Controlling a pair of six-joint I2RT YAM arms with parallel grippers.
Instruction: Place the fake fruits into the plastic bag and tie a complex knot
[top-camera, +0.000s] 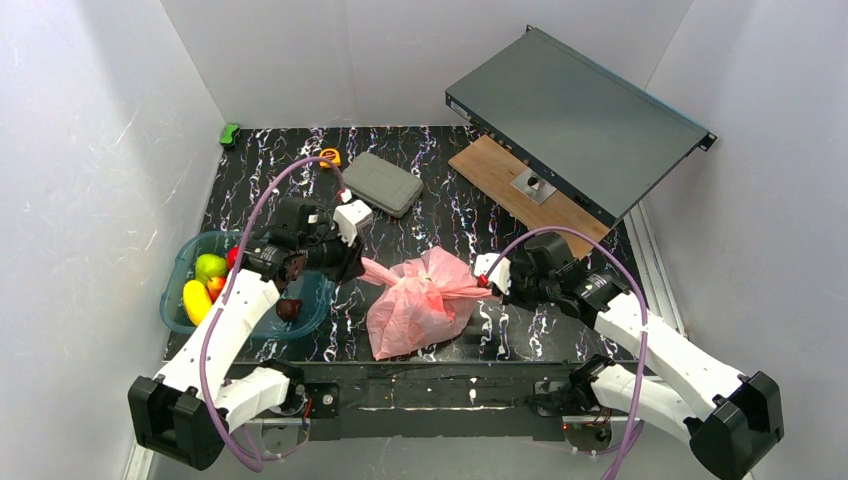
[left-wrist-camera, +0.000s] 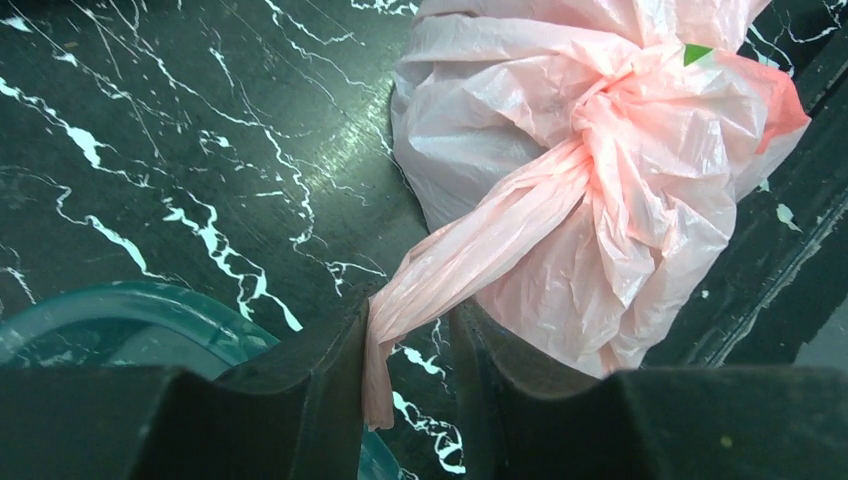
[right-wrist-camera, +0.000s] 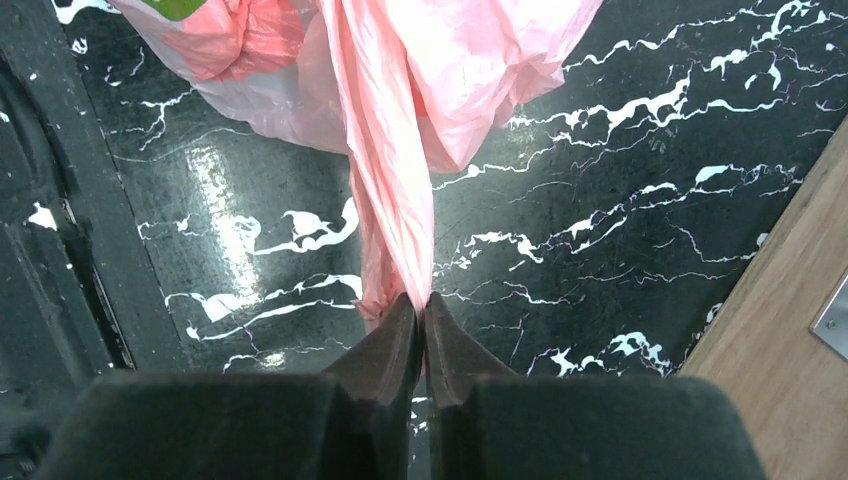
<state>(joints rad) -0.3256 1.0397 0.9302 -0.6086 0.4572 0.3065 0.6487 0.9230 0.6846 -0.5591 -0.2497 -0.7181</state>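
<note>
Two white robot arms reached in from the near edge of a black, white-veined table (top-camera: 440, 205) toward a pink plastic bag (top-camera: 415, 308) lying between them. The left arm rose from its base at the near left corner, bent at the elbow and angled inward, passing over a teal tub (top-camera: 185, 262), so that the left gripper (top-camera: 357, 264) sat just at the bag's left side. Its wrist camera showed the two dark fingers (left-wrist-camera: 325, 375) standing apart, with a twisted handle strand (left-wrist-camera: 470, 250) hanging loosely in the gap and draping against one of them, so the jaws were parted and not clamping. The right arm mirrored that pose from the near right corner, its forearm slanting inward and the right gripper (top-camera: 487, 277) at the bag's right side. Those fingers (right-wrist-camera: 385, 350) were pressed together, pinching the tip of the opposite strand (right-wrist-camera: 390, 200). The knot (left-wrist-camera: 610, 95) sat bunched on top of the bag, with both strands running sideways from it. A green patch (left-wrist-camera: 697, 52) showed through the plastic, possibly a fruit inside, though I could not tell. In the tub lay a yellow-green fruit (top-camera: 210, 267), a yellow one (top-camera: 195, 300), a red-orange one (top-camera: 216, 286) and a dark maroon one (top-camera: 288, 308).
</note>
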